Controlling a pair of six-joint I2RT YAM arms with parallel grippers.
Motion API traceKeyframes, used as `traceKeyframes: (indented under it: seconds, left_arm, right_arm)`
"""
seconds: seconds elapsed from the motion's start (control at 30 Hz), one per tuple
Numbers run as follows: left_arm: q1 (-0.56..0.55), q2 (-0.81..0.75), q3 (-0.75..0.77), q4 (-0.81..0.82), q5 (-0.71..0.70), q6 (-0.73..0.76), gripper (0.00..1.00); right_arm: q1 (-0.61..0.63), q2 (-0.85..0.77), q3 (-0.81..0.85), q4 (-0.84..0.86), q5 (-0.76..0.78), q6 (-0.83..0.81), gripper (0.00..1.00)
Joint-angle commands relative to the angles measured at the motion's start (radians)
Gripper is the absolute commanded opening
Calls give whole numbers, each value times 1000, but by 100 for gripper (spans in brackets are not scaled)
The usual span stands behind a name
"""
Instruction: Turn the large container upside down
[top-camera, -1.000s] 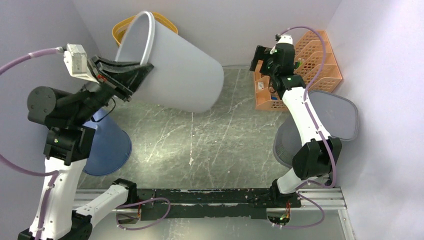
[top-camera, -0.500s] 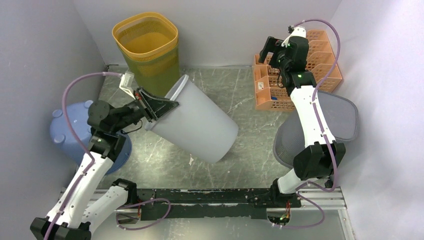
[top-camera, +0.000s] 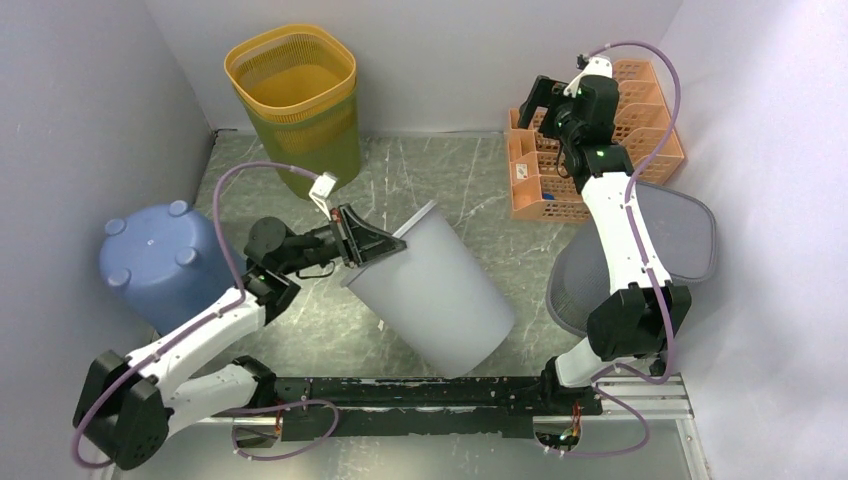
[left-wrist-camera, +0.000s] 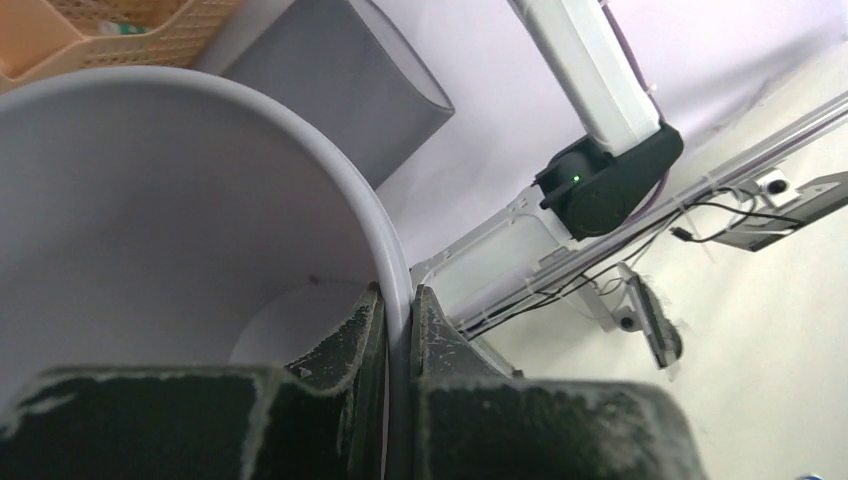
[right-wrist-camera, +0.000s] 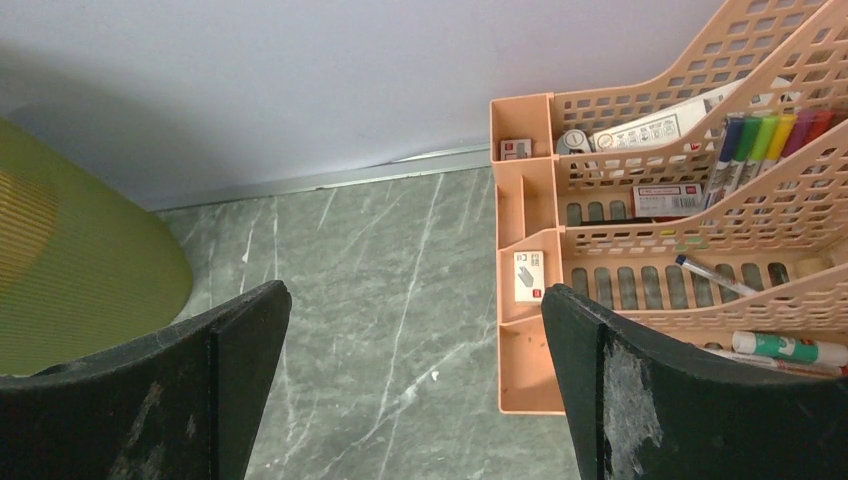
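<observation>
- Top view: the large container (top-camera: 440, 290) is a pale plastic bin, tilted over mid-surface (top-camera: 450, 175). Its mouth faces the left arm and its closed base points toward the near rail.
- The left end effector (top-camera: 385, 245) is clamped on the rim, one finger inside and one outside.
- Handling, as a judgement: thin-walled, light and fairly stiff, but smooth plastic. A one-point rim pinch leaves a long lever arm, so it could pivot or slip in the jaws during the flip. The rim bead looks like the only practical place to grip, since the body is too wide for these jaws.
- The right end effector (top-camera: 535, 100) is far right over the orange organizer (top-camera: 640, 140), jaws wide apart, holding nothing.
- Also there: yellow basket (top-camera: 295, 90), an inverted blue tub (top-camera: 150, 255), grey bin (top-camera: 685, 235).
- Can't tell here whether the container's base touches the surface or hangs clear, and the interior isn't visible.
- Left wrist: the fingers (left-wrist-camera: 355, 330) are pressed together on the rim (left-wrist-camera: 385, 240), wall sandwiched between them. The inner wall looks bare. The part of the floor that shows is pale, and the rest is cut off by the fingers.
- Right wrist: fingers spread with nothing between them, only surface and organizer (right-wrist-camera: 650, 200) below. The container is out of frame.
</observation>
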Motion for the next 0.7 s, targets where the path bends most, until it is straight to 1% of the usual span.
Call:
traceKeyframes:
  seconds: [0.0, 0.1, 0.17, 0.2, 0.33, 0.4, 0.47, 0.57, 0.67]
  left_arm:
    - [-32, 67, -53, 389, -65, -119, 7]
    - [-37, 172, -109, 634, -94, -230, 7]
    - [-45, 257, -129, 786, -113, -298, 7]
    - [-46, 316, -135, 888, -122, -337, 7]
    - [-47, 477, -136, 1104, -139, -430, 7]
    - [-47, 542, -135, 1149, -140, -454, 7]
    - [-47, 585, -142, 1160, -144, -454, 7]
    - [-31, 628, -168, 1126, -134, -424, 7]
    - [16, 666, -211, 1076, -116, -385, 7]
  right_arm:
    - [-13, -30, -22, 25, -12, 0, 100]
    - [-15, -30, -29, 30, -15, -2, 99]
    - [-17, -31, -37, 34, -15, -2, 99]
    - [-17, -31, -43, 37, -16, -2, 99]
    - [-20, -33, -62, 44, -14, -3, 99]
    - [-23, -33, -71, 48, -16, -3, 99]
    - [-25, -32, -76, 50, -16, -6, 99]
    - [-29, -32, -81, 54, -16, -8, 99]
    - [-32, -32, -95, 68, -21, -6, 99]
